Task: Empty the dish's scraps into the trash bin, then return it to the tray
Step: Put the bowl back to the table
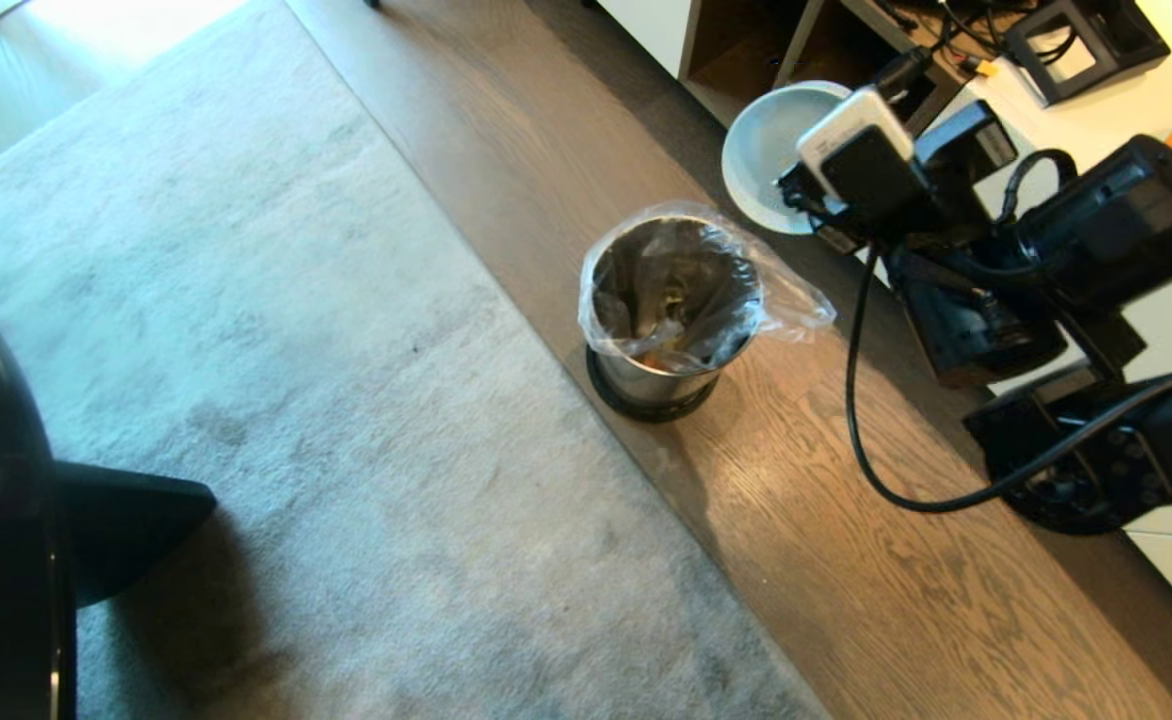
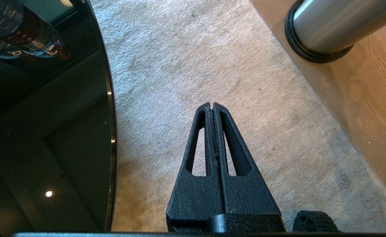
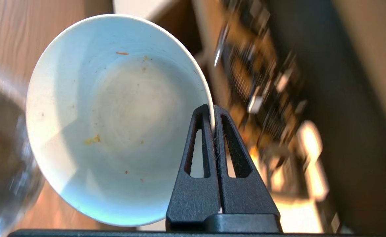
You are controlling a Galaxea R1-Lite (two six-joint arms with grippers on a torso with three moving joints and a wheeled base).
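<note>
My right fingers (image 3: 212,110) pinch the rim of the bowl (image 3: 114,121), tipped and nearly empty, right of the bin (image 1: 668,300). My left fingers (image 2: 212,107) are closed on nothing over the rug (image 2: 212,59).

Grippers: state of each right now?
Left gripper: closed, empty, over the carpet.
Right gripper: closed on the rim of the dish, beside the trash bin.

held bowl (image 3: 114,125): 1; trash bin (image 1: 671,310): 1; rug (image 1: 296,400): 1; glass tabletop (image 2: 44,131): 1
</note>
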